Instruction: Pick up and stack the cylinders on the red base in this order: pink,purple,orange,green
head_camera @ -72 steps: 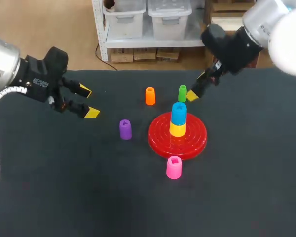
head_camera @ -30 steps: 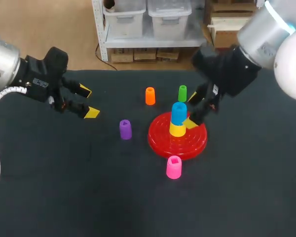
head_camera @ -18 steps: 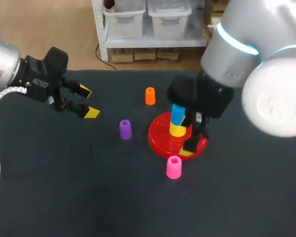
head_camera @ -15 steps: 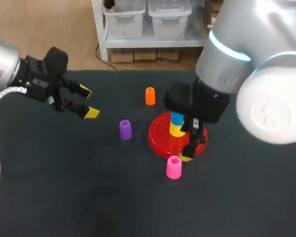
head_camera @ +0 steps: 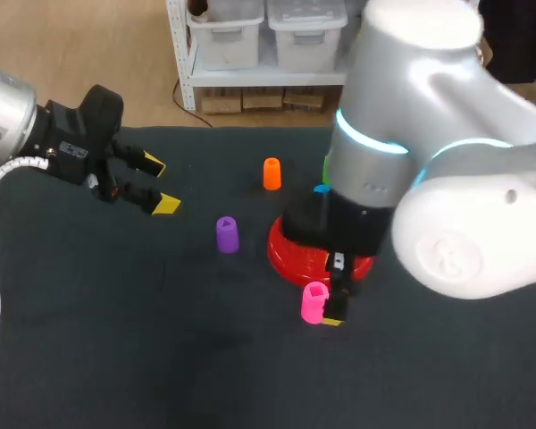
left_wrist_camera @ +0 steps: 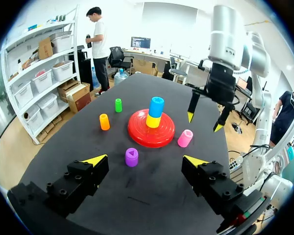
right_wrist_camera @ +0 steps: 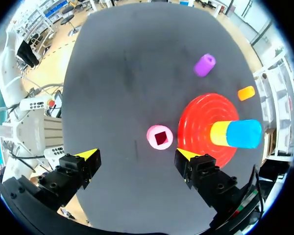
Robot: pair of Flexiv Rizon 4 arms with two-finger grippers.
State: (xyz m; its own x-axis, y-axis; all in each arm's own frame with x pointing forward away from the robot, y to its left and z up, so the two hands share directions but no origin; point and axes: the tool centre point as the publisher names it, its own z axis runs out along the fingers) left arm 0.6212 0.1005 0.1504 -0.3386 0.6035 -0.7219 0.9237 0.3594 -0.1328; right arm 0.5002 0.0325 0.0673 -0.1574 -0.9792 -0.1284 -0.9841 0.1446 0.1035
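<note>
Silver right arm (head_camera: 411,161) hangs over red base (head_camera: 284,243); right gripper (right_wrist_camera: 136,154) wide open above upright pink cylinder (right_wrist_camera: 159,137) w/ square hole; left gripper (head_camera: 160,185) wide.

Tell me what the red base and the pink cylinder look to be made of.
The red base is probably moulded plastic, fairly glossy: its concentric ridges catch soft highlights. The pink cylinder is likely plastic too, smooth and evenly coloured, satin rather than shiny, with a square opening on top.
</note>
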